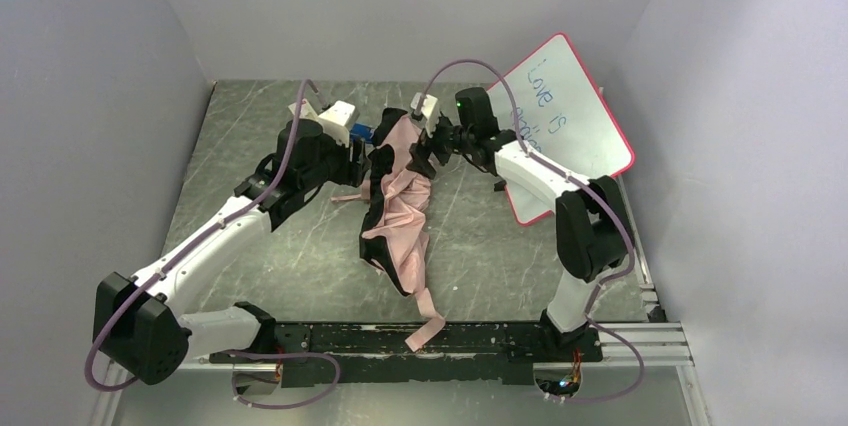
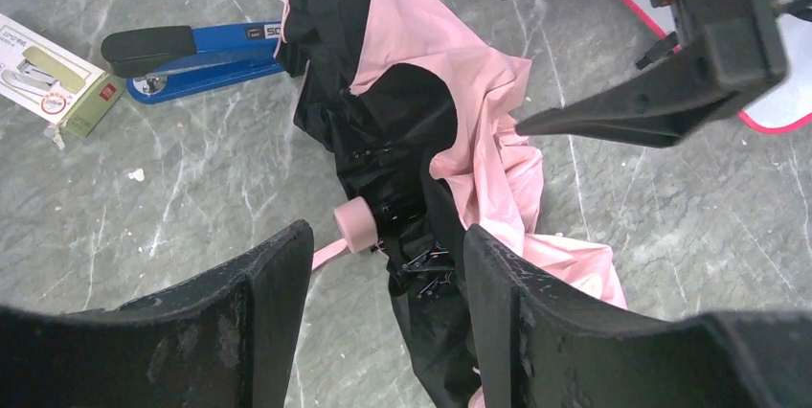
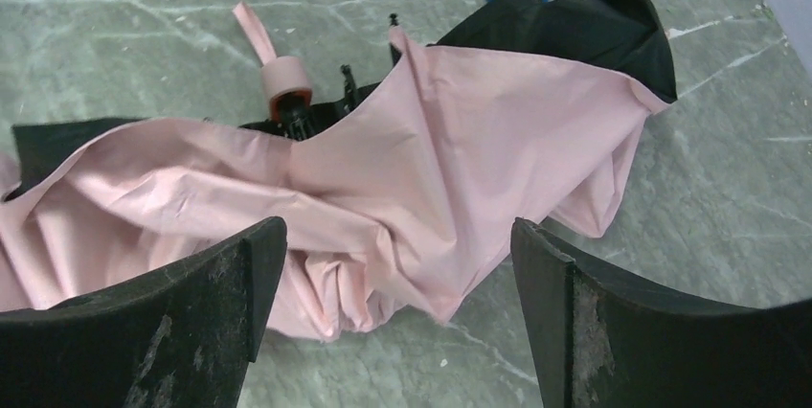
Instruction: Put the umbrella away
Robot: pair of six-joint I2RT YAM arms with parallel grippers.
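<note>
- Umbrella (image 1: 400,204) — limp, crumpled fabric, pink and black, on a marbled grey desk (image 1: 240,136).
- Left end effector (image 2: 385,236) — jaws apart, empty.
- Right end effector (image 3: 397,226) — jaws wide, empty.

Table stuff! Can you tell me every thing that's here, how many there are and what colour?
umbrella: one, pale pink and black, loosely collapsed, lying in the middle of the table
stapler: one, blue and black, on the table by the umbrella's far end
small box: one, white and green, on the table next to the stapler
whiteboard: one, pink frame with blue writing, tilted at the far right
table: one, grey and marbled, under everything
arms: two, white and black, left arm and right arm, either side of the umbrella
left fingers: two, black, open, above the umbrella's pink handle
right fingers: two, black, open, above the pink fabric
</note>
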